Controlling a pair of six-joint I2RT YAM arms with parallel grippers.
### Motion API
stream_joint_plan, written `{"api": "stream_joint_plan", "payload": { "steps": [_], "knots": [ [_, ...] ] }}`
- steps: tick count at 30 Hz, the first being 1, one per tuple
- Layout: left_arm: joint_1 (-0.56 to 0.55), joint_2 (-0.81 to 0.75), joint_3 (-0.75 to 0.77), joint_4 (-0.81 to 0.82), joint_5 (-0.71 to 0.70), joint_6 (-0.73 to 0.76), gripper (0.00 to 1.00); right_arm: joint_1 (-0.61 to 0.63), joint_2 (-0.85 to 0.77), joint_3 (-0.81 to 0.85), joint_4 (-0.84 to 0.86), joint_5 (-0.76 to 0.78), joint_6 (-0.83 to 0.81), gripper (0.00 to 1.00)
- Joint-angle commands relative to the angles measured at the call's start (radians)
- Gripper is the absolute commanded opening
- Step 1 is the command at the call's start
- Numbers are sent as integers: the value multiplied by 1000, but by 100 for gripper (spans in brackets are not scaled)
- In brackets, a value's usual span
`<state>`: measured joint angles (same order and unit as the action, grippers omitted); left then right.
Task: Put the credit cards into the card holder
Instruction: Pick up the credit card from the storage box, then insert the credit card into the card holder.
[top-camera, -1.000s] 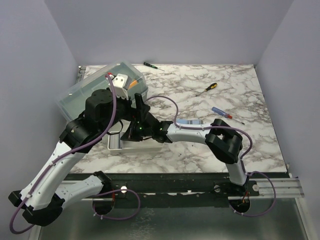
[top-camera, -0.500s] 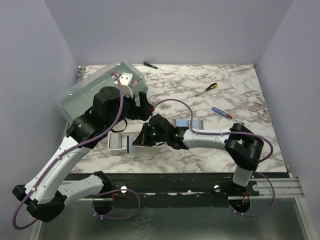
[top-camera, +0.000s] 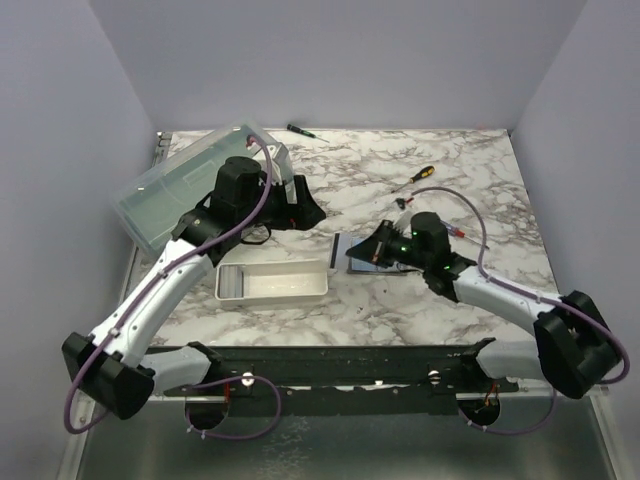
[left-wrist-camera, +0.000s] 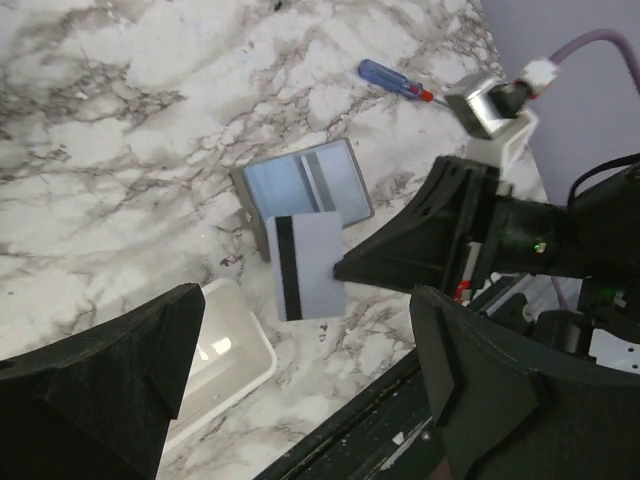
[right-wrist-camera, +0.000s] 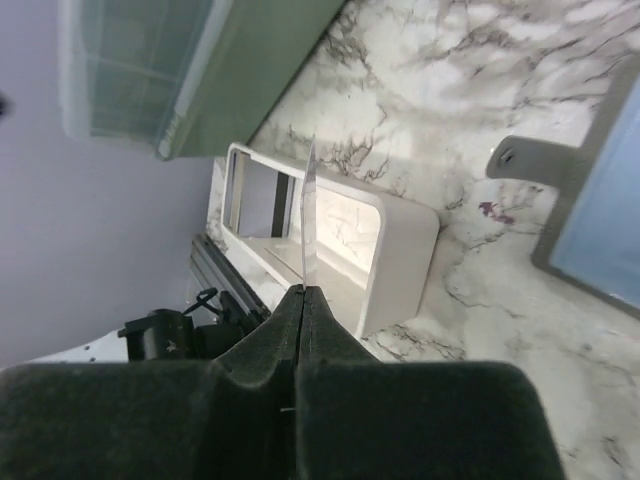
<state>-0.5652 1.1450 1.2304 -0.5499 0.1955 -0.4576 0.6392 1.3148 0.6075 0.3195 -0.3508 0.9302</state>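
Observation:
The card holder (left-wrist-camera: 305, 185) lies open on the marble, showing bluish pockets; from above the card holder (top-camera: 353, 243) sits just right of the white tray. My right gripper (top-camera: 378, 250) is shut on a credit card (left-wrist-camera: 305, 265), pale with a black stripe, held over the marble beside the holder's near edge. In the right wrist view this card (right-wrist-camera: 308, 215) stands edge-on out of the closed gripper (right-wrist-camera: 302, 290). Another striped card (right-wrist-camera: 255, 195) rests at the tray's far end. My left gripper (top-camera: 300, 205) hovers open and empty behind the tray, its fingers (left-wrist-camera: 100, 400) wide apart.
The white oblong tray (top-camera: 272, 282) sits near the front edge. A translucent greenish lidded box (top-camera: 185, 185) stands at the back left. Screwdrivers lie at the back (top-camera: 300, 130), right of centre (top-camera: 418, 177), and a blue-handled one (left-wrist-camera: 395, 80) beyond the holder.
My right gripper has carried the card from over the tray to the right, next to the card holder. The left gripper has moved lower and to the right and opened slightly wider.

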Motion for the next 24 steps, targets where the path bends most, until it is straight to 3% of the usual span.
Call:
{"api": "stream_joint_plan", "payload": {
  "steps": [1, 5, 9, 20, 24],
  "knots": [
    [79, 105, -80, 197, 356, -141, 91, -167, -119, -54, 21, -247, -103, 0],
    [102, 172, -164, 402, 479, -263, 91, -360, -145, -63, 40, -447, -102, 0],
    [113, 251, -223, 593, 577, -382, 90, -454, -141, -37, 55, -573, -106, 0],
    [93, 427, -261, 856, 682, -518, 81, -475, -107, -21, 171, -671, -34, 0],
    [58, 470, -254, 917, 698, -537, 68, -474, -98, -21, 188, -674, -27, 0]
  ]
}}
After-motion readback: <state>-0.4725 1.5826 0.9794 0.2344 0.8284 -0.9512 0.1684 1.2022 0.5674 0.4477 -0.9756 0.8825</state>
